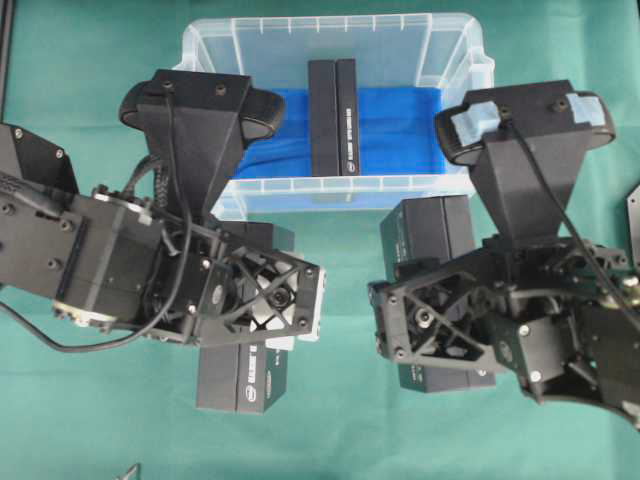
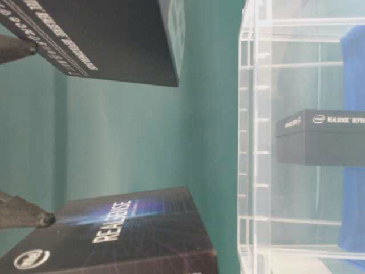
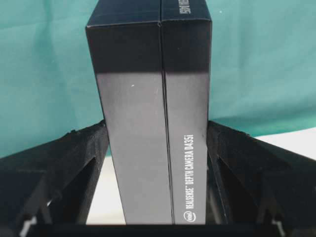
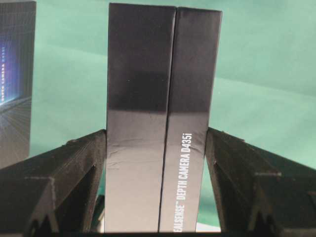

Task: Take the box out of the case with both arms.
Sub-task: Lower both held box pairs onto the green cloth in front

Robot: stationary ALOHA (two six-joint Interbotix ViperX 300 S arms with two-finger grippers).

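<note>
Tool point(image 3: 158, 217) tips are cut off, left and right point(image 4: 155, 217), clamping boxes.

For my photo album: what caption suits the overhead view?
Each gripper, left and right, clamps a black box; a third box waits in the case.

worktop point(image 1: 340, 430): covered in green cloth | small dark metal object point(image 1: 130, 470): lying at the near edge, lower left, half cut off | black plate point(image 1: 633, 215): at far right edge
</note>
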